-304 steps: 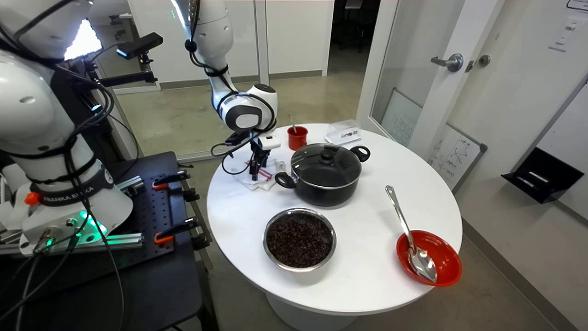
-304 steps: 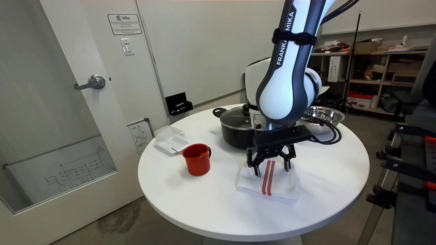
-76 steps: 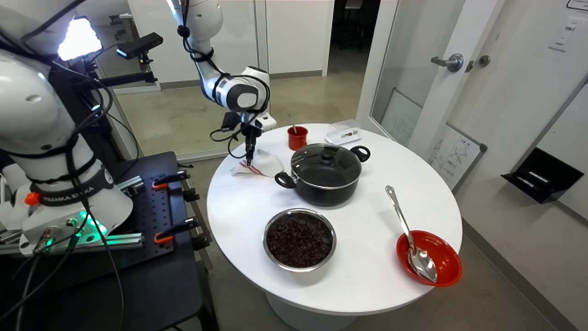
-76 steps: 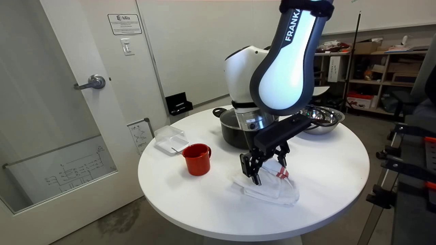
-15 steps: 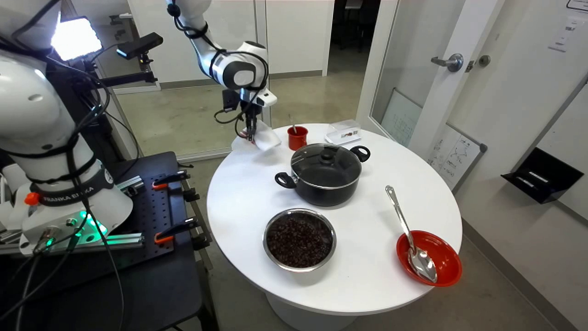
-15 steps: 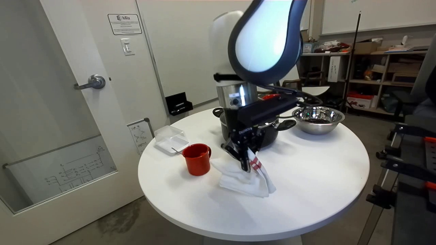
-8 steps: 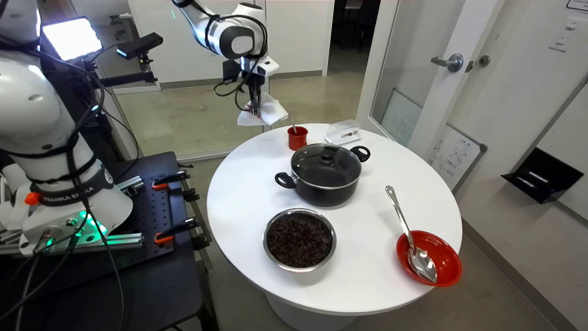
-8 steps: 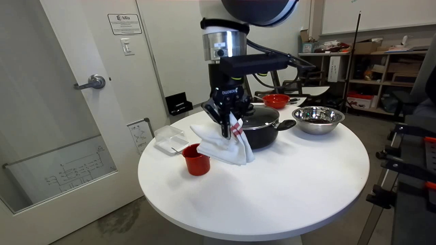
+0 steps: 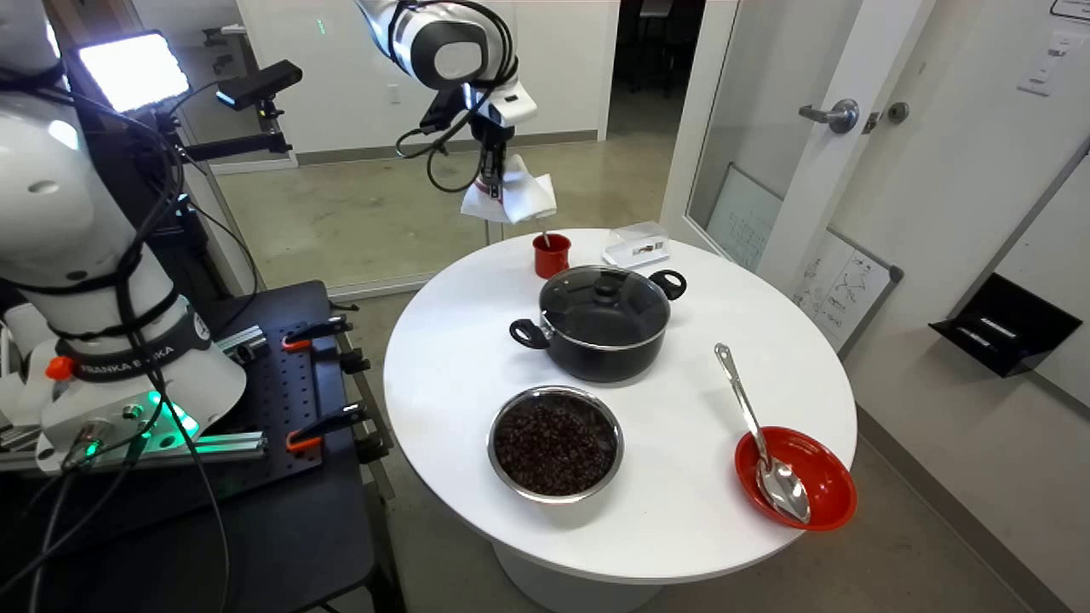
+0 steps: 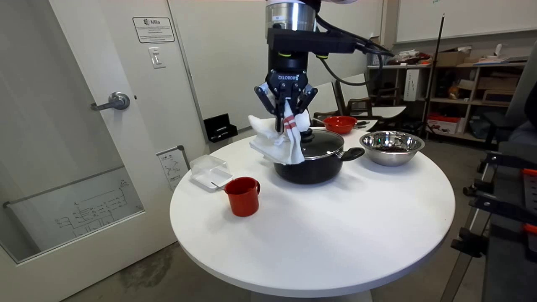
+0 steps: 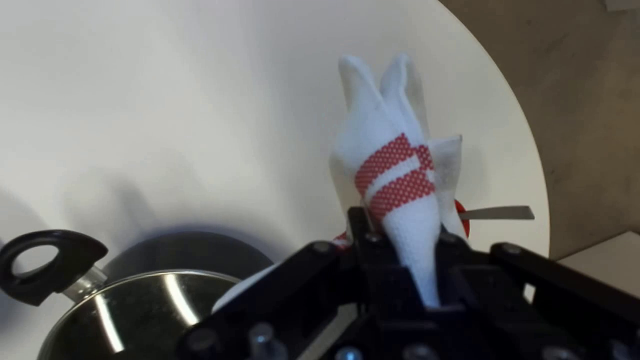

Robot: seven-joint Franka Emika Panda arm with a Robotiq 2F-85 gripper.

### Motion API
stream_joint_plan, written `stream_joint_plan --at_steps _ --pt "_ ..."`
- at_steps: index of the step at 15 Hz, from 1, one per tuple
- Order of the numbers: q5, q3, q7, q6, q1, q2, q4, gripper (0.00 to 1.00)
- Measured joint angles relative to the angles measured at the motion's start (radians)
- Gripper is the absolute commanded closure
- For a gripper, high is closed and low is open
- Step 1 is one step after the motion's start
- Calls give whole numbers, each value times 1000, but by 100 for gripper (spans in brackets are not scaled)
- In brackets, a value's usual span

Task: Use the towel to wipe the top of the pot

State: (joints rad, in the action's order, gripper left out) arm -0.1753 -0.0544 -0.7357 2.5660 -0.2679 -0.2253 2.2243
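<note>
One white towel is gripped aloft by the pincer, one red cup set at eleven o'clock from the pot in an exterior view.

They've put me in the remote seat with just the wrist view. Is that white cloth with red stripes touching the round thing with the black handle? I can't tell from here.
Observer: No. In an exterior view there is a gap between the towel and the pot.
Visitor: Good to know! And the little red sliver behind the towel, what's that?
Observer: It's part of a red cup; in an exterior view the whole cup shows, standing upright on the table.
</note>
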Motion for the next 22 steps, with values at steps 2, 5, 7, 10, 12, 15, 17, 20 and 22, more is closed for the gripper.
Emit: stream_joint_plan --at_steps 2,5,7,10,12,15,17,20,22 --pt "-40 0 -14 0 35 30 21 97" --pt "-36 7 -61 -23 69 68 50 97" --pt "-23 12 -108 -91 83 79 57 97" --pt "-23 12 -124 -99 102 83 60 97" --pt "-22 13 -124 -69 115 86 60 97" --pt "-27 17 -123 -19 136 91 61 87" --pt "-34 16 -111 -11 142 97 61 87" --pt "-35 13 -110 -10 142 100 61 87" --pt "-35 12 -110 -10 142 100 61 97"
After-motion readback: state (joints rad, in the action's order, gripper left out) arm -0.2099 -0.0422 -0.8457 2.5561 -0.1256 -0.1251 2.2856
